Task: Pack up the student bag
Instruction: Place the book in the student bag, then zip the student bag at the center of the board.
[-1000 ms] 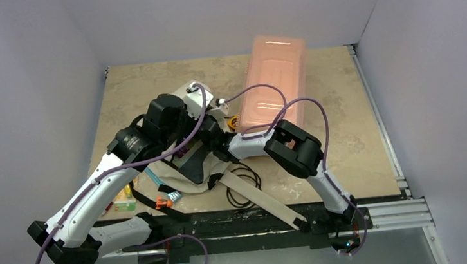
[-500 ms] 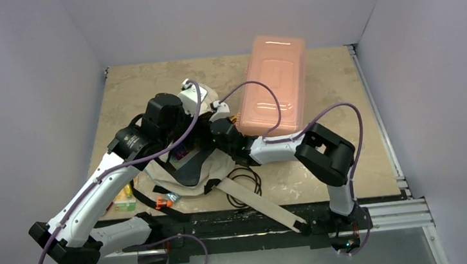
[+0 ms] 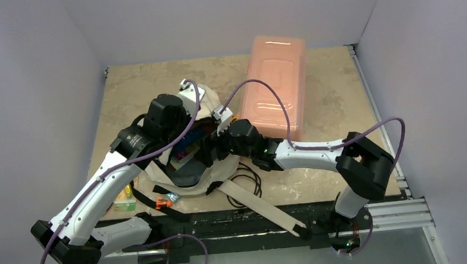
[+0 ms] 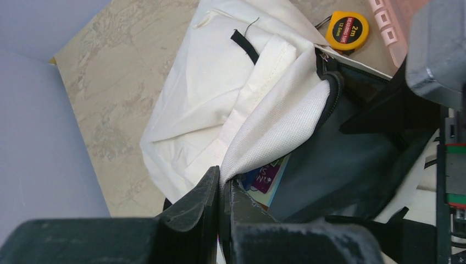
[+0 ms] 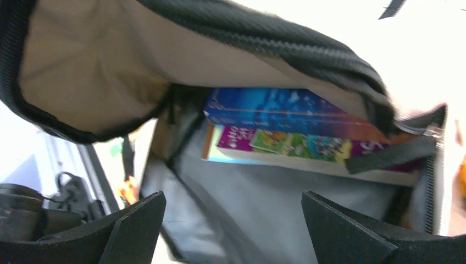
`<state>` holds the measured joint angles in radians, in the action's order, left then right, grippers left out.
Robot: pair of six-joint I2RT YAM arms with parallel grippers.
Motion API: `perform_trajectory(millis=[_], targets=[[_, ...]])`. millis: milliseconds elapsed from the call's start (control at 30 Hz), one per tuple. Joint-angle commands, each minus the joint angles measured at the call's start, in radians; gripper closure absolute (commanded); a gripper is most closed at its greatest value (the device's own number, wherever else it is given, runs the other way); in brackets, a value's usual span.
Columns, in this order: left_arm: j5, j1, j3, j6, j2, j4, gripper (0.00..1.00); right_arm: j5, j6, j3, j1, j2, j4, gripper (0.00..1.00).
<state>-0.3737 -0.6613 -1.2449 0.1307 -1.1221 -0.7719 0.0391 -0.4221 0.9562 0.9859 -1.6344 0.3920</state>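
On the table's near left, the student bag [image 3: 227, 169] lies with its flap pinched by the left gripper [image 4: 222, 192], while the right gripper [image 5: 233, 214], now at its mouth, has spread wide and empty.

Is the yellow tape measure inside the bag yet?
No: the yellow tape measure lies on the table beside the student bag, outside its open mouth.
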Motion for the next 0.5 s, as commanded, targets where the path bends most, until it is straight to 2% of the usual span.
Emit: perform_trajectory(millis=[0, 100, 200, 300, 367, 467], targets=[[-0.01, 0.01, 0.01, -0.045, 0.011, 0.022, 1.0, -0.135, 0.13, -0.054, -0.006, 0.091, -0.077, 0.01], [-0.008, 0.011, 0.016, -0.049, 0.012, 0.012, 1.0, -0.191, 0.131, -0.116, -0.035, 0.148, -0.059, 0.01], [-0.015, 0.01, 0.027, -0.049, 0.014, 0.008, 1.0, -0.086, 0.166, -0.147, -0.09, 0.182, -0.048, 0.01], [-0.013, 0.01, 0.036, -0.049, 0.014, 0.011, 1.0, 0.02, 0.219, -0.123, -0.067, 0.172, -0.098, 0.01], [-0.013, 0.01, 0.034, -0.052, 0.009, 0.01, 1.0, 0.068, 0.205, -0.161, -0.061, 0.202, -0.066, 0.01], [-0.019, 0.01, 0.039, -0.064, 0.004, 0.0, 1.0, -0.016, 0.178, -0.214, -0.079, 0.246, -0.062, 0.01]])
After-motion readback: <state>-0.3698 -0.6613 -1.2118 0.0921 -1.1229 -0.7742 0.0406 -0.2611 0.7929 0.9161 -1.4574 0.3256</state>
